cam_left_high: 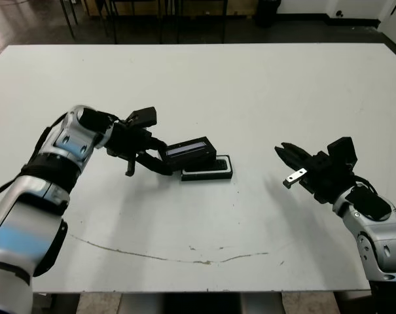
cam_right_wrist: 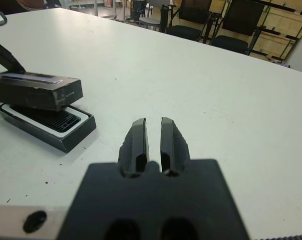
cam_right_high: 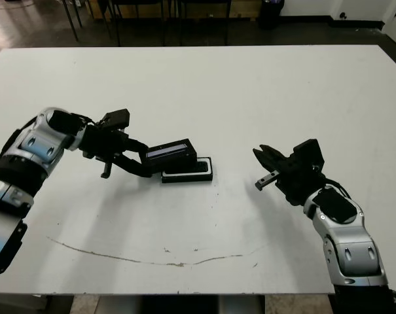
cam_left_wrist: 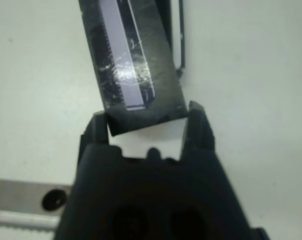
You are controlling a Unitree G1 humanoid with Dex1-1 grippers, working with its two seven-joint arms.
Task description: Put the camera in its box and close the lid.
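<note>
The flat black rectangular lid with a long pale grey-blue strip (cam_left_high: 190, 150) is held above the table, tilted, its far end lying over the back edge of the small shallow black tray-shaped box with white inner lining (cam_left_high: 208, 169), which rests on the white table (cam_left_high: 250, 91) near its middle. Inside the box, in the right wrist view, a dark ribbed surface (cam_right_wrist: 46, 119) fills the white-lined cavity; whether this is the camera cannot be told. The left gripper (cam_left_high: 163, 161) clamps the lid's near end between its two black fingers (cam_left_wrist: 200, 131), the strip face upward in the left wrist view. The left arm reaches in from the robot's left, the lid extending from it toward the box. The right gripper (cam_left_high: 284, 153) hangs well apart from the box on the robot's right, clear of every object, its two black fingers (cam_right_wrist: 139, 139) set narrowly, nearly together, with only a thin gap and nothing between them
</note>
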